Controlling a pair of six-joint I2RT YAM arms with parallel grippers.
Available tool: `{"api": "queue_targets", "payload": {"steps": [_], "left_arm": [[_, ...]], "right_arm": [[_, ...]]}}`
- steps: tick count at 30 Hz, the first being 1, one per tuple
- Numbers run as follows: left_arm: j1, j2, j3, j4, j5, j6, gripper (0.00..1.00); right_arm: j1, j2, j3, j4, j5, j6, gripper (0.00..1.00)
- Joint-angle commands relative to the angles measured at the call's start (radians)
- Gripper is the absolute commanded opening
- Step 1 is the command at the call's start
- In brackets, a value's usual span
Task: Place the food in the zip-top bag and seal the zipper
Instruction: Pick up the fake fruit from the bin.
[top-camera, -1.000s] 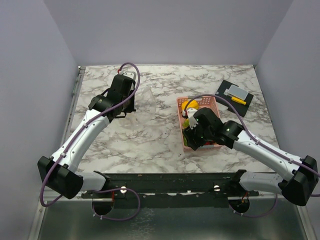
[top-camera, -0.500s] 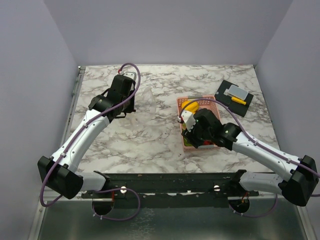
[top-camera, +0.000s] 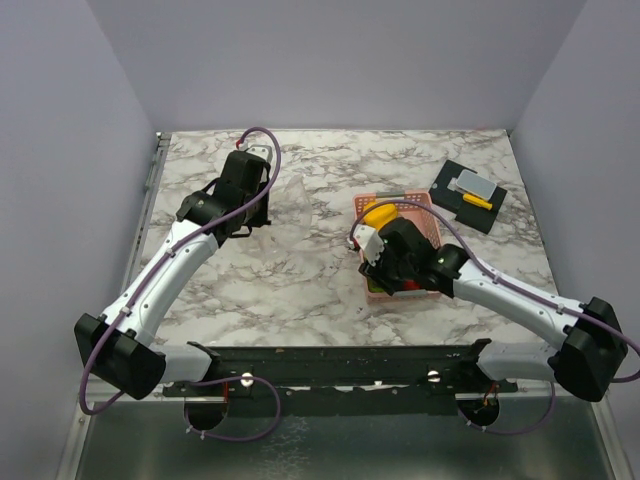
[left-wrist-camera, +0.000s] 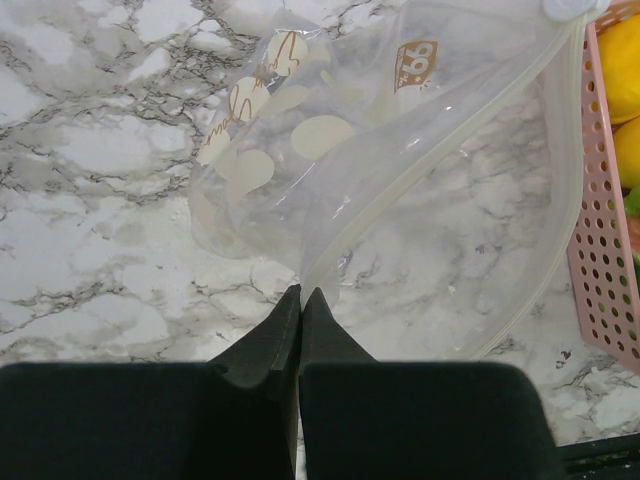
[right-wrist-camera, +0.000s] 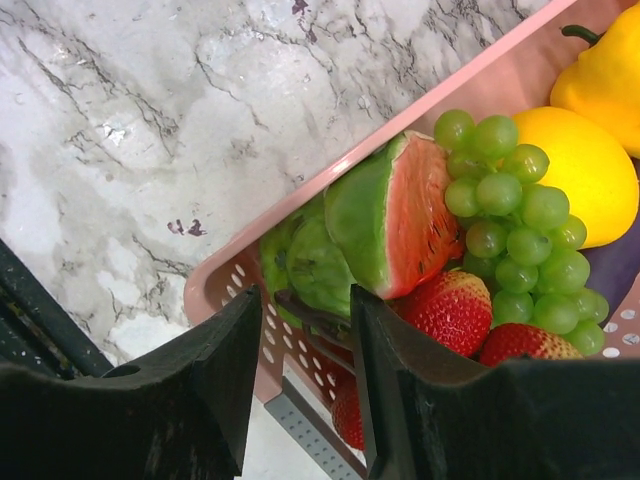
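Green piece sits btwn your right gripper's (right-wrist-camera: 305, 310) half-spread jaws, next to the watermelon slice (right-wrist-camera: 400, 220), so closing could snag it, while the left gripper (left-wrist-camera: 300, 295), pinching the bag (left-wrist-camera: 400, 180) edge, may slip.

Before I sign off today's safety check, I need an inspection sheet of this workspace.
Surface: grey-veined marble tabletop, faint dark specks.
Job's things: clear dotted plastic zip-top bag, mouth open, no food inside; toy watermelon slice, green grapes, strawberries and yellow fruits in pink perforated plastic basket.
Clutter: black mat carrying small grey and yellow items.
Grippers: left gripper shut on the bag's edge; right gripper jaws astride a green piece in the basket, grip unclear.
Cables: purple cables along both arms.
Surroundings: plain lilac walls; nothing else seen.
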Motion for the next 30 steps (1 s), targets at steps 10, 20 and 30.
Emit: {"api": "queue_targets", "payload": {"steps": [10, 20, 30], "left_arm": [[-0.004, -0.031, -0.011, -0.003, 0.008, 0.016, 0.0], [-0.005, -0.034, -0.01, -0.005, 0.007, 0.017, 0.0], [-0.005, -0.023, -0.004, -0.005, 0.017, 0.008, 0.0]], "right_arm": [[0.0, 0.089, -0.017, 0.055, 0.088, -0.011, 0.22], [0.0, 0.038, -0.009, 0.056, 0.16, -0.004, 0.01], [0.0, -0.106, 0.051, 0.037, 0.25, 0.001, 0.01]]}}
